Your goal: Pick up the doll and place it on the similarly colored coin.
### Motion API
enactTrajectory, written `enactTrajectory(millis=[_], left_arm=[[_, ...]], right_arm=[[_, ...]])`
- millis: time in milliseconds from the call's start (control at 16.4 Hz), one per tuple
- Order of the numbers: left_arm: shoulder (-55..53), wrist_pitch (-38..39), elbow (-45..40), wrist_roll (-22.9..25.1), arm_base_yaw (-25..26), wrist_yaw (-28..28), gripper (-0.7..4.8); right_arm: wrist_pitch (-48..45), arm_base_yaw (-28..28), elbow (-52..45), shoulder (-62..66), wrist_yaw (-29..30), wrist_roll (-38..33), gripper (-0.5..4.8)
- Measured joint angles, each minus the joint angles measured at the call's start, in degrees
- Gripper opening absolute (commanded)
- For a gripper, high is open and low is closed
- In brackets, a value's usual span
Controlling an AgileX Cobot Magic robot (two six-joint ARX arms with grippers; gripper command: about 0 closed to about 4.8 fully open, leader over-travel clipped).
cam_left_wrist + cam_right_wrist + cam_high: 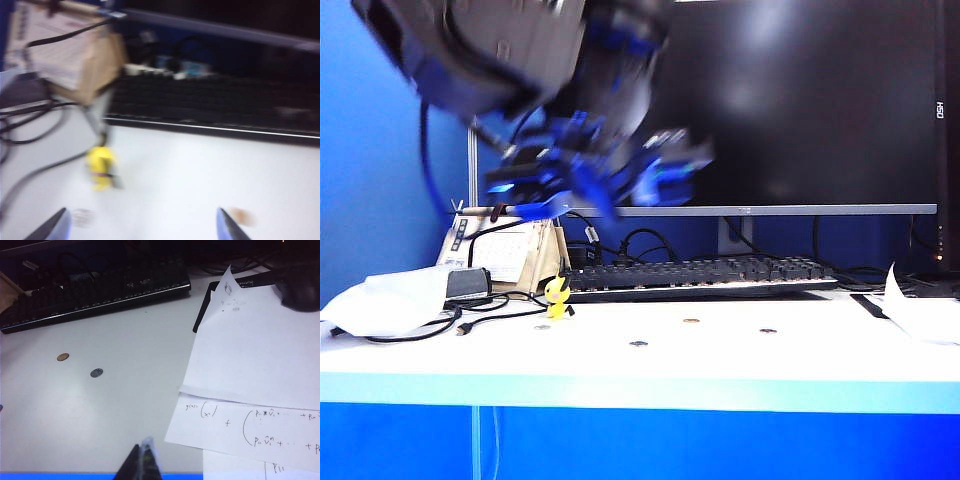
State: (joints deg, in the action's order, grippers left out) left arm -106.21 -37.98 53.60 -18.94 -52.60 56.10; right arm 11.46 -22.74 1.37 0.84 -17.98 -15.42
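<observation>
The left gripper (140, 227), jaws spread and empty, is hovering blurred above the table (740, 365), short of the doll (557, 298). The right gripper (141, 460), fingers pressed together on nothing, is idling left of the papers (250, 370). The doll is standing by the keyboard (700, 275) and cables, well apart from the coin (691, 321). Judged best: descending slowly, straddling the doll squarely, avoiding the cable (495, 315) beside it.

Handwritten formulas, "g(x)=" among them, on the paper sheet (250, 425); monitor (800, 100) logo unreadable.
</observation>
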Motion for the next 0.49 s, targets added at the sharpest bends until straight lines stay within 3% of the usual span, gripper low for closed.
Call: enactTrajectory(millis=[122,244,488], left_arm=[[-0.7,2.3,0.0,0.0,2.7,0.3,3.84],[-0.9,3.0,0.0,-0.2,6.0,-0.5,4.79],[-2.2,2.6,0.0,-3.8,11.4,-9.6,4.79]], right_arm=[[0.0,0.0,0.0,0.0,0.0,0.0,-0.05],[0.0,0.0,0.0,-0.1,0.0,0.0,-0.05],[0.0,0.0,0.0,-0.1,0.0,0.0,-0.05]])
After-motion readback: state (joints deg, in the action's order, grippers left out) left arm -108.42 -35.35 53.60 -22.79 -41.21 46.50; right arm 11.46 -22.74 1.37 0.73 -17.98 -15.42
